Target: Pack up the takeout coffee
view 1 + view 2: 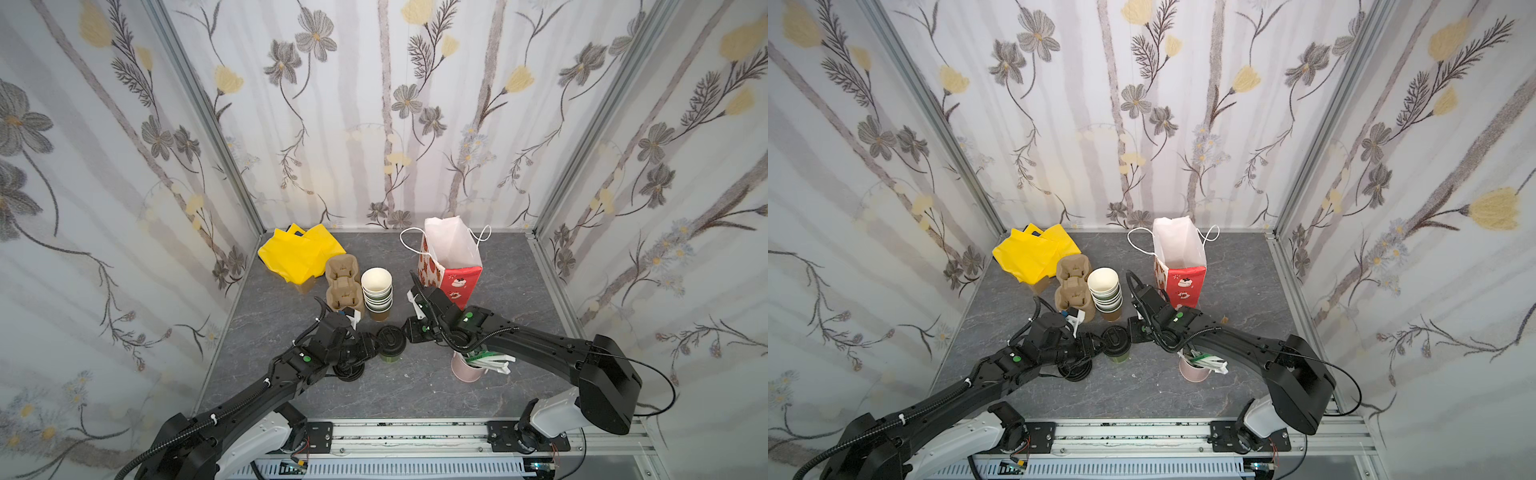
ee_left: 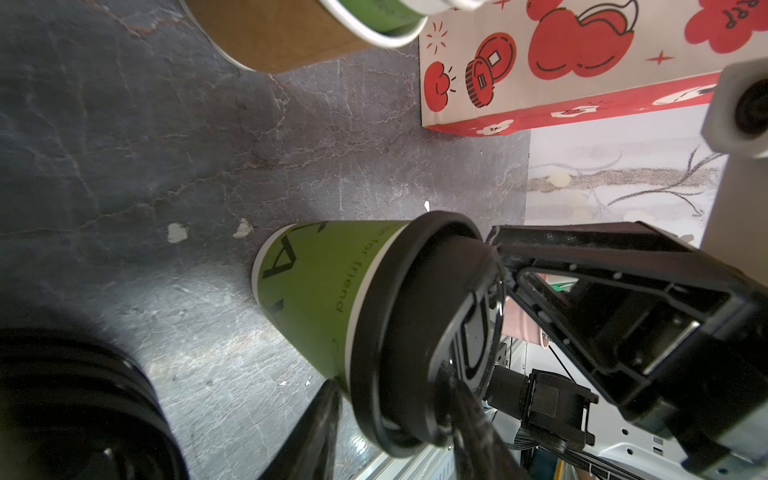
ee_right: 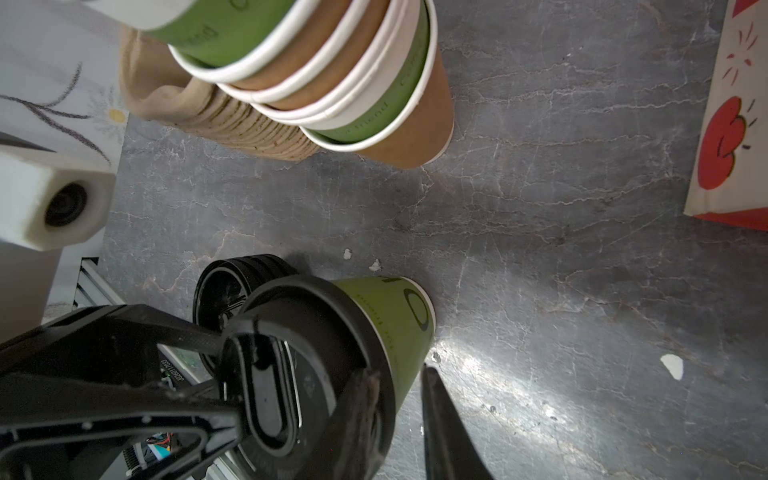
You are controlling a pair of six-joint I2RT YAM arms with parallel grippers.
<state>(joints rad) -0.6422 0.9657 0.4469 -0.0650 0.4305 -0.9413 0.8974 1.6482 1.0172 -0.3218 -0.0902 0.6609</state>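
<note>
Both top views show the olive-green paper cup with black sip lid [image 1: 390, 347] upright on the grey worktop [image 1: 415, 390], just in front of the nested stack of lidless cups [image 1: 377, 293]. The left gripper [image 2: 390, 380] has its jaws spread astride the lid rim, and the right gripper [image 3: 397, 372] has its jaws straddling it, slightly spread.

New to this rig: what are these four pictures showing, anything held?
Two black robot arms with two-finger grippers. Two pictures look down from overhead; the other two come from cameras on each wrist. On the grey marbled table: a crumpled yellow bag, brown pulp cup carriers, a stack of lidless paper cups, a red-and-white paper gift bag, a pink cup of packets, loose black lids. Centre: an olive-green paper cup with black lid, standing. The left gripper and right gripper both straddle its lid rim; a clamp isn't clear.
</note>
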